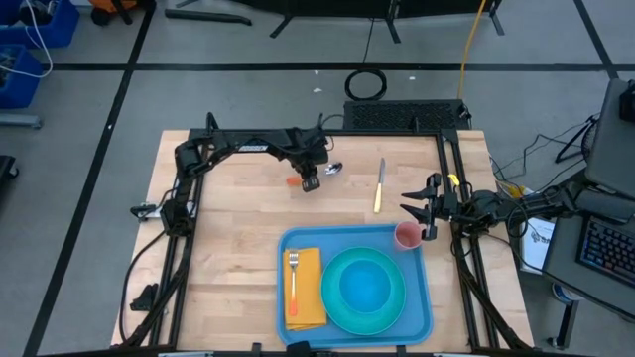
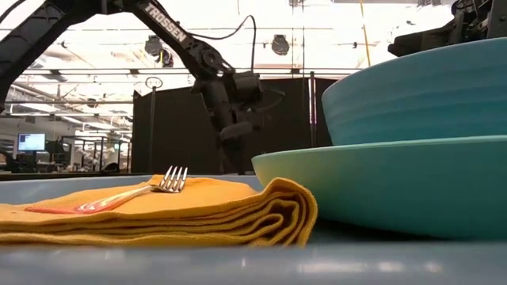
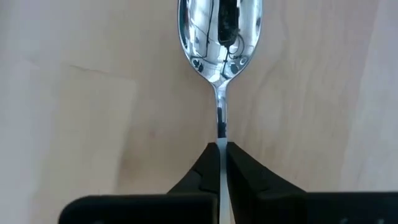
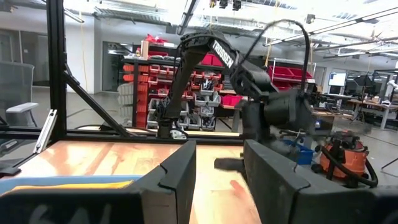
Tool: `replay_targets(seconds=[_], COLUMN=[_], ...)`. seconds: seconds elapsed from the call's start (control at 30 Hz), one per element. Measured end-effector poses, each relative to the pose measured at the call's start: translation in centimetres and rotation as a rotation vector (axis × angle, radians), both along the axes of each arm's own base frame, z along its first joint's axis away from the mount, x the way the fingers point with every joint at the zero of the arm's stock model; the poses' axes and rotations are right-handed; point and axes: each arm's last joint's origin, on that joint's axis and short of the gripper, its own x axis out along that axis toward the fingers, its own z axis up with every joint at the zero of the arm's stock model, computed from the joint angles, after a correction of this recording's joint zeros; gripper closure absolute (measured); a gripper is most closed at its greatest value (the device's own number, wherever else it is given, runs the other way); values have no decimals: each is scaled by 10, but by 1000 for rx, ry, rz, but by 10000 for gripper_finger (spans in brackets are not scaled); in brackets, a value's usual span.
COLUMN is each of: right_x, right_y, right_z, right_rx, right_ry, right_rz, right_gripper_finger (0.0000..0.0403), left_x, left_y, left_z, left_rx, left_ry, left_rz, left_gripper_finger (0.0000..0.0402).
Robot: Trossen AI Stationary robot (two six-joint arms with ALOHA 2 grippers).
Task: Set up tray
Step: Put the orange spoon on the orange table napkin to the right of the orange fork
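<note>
A spoon (image 1: 332, 170) with a shiny bowl (image 3: 219, 31) and an orange handle end (image 1: 294, 181) is at the far middle of the wooden table, and my left gripper (image 1: 310, 182) is shut on it. The blue tray (image 1: 298, 241) at the near edge carries an orange napkin (image 1: 310, 297) with a fork (image 1: 294, 278) lying on it, a turquoise plate (image 1: 337, 309) with a bowl (image 1: 365, 285), and a pink cup (image 1: 407, 235) in its far right corner. My right gripper (image 1: 429, 210) waits open at the table's right side, beside the cup. My left gripper pinches the spoon's thin metal stem (image 3: 221, 138) between its two fingers (image 3: 247, 177), a little behind the bowl. The fingers come steeply from above and lie along the stem. Whether the spoon is clear of the table I cannot tell.
A knife (image 1: 379, 185) with a yellow handle lies on the bare wood to the right of the spoon. The black frame (image 1: 189, 188) runs along the table's left, far and right sides. Bare wood lies between the spoon and the tray.
</note>
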Motion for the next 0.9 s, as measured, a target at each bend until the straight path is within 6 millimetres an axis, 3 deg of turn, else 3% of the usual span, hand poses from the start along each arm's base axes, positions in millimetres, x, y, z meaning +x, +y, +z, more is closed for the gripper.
replay_targets(seconds=[0.3,0.53,0.9], right_x=[0,0,0], right_y=[0,0,0], right_z=[0,0,0], right_rx=[0,0,0], right_ry=[0,0,0], right_rz=[0,-1,0], right_gripper_finger=[277,277,277], left_x=[-11,-6,7], left_y=[-8,-26,-84], left_z=[29,36,40], left_rx=[-82,-175,-206], left_ry=[-5,-10,33], left_rz=[191,366,605], left_gripper_finger=[393,393,393])
